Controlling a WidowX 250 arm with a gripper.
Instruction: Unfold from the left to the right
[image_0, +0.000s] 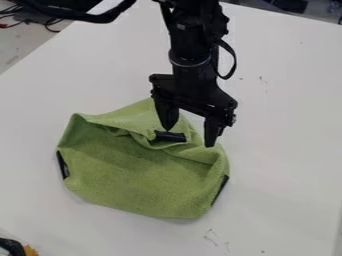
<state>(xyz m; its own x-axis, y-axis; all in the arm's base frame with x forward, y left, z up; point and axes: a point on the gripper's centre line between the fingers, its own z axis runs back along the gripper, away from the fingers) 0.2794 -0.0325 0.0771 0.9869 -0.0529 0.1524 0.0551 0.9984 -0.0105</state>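
My gripper (190, 137) hangs over the upper right part of the green cloth (147, 177), its two fingers spread apart, with no cloth visibly pinched between them. The cloth lies crumpled on the white table, folded over itself along its upper side. A dark patch (170, 136) shows on the fold between the fingers. Two more dark patches sit at the cloth's left edge and lower right edge. Whether the fingertips touch the cloth, I cannot tell.
The white table (287, 150) extends around the cloth on all sides. A black object with an orange part (30, 250) is at the bottom left corner. Cables lie beyond the table's edge at the upper left.
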